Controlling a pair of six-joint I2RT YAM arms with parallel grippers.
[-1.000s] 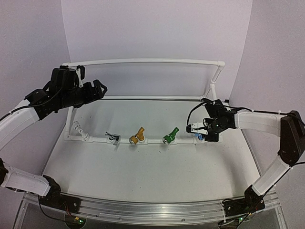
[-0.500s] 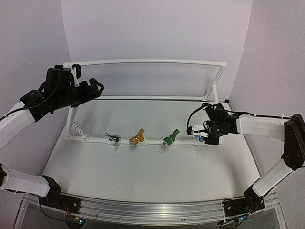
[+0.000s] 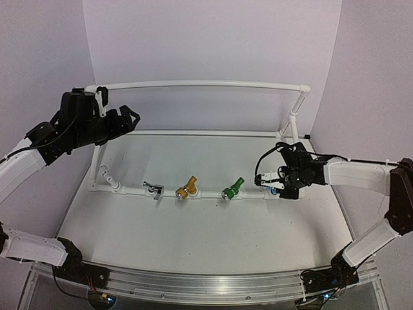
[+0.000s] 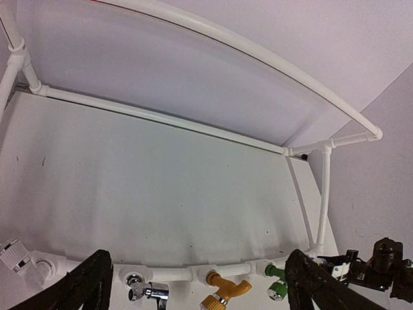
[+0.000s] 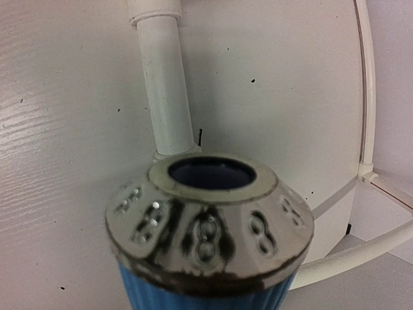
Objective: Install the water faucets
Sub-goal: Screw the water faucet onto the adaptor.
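Note:
Four water faucets stand in the front pipe (image 3: 206,192) of the white frame: white, silver (image 3: 153,188), yellow (image 3: 187,188) and green (image 3: 231,189). At the pipe's right end, my right gripper (image 3: 274,184) is shut on the blue faucet (image 3: 271,188), which is mostly hidden from above. In the right wrist view its round metallic nozzle (image 5: 210,219) fills the frame and points at a pipe stub (image 5: 166,97); the fingers do not show. My left gripper (image 3: 132,119) hangs open and empty above the frame's left side. Its fingers (image 4: 90,284) frame the silver (image 4: 147,290), yellow (image 4: 222,292) and green (image 4: 276,288) faucets.
The white PVC frame has a high back rail (image 3: 200,82) and uprights at both ends. A white faucet sticks out at the front pipe's left end. Purple walls close in the back and sides.
My right gripper, holding the blue faucet, shifted slightly toward the near right along the pipe end. The left arm drew back a little to the left, still open.

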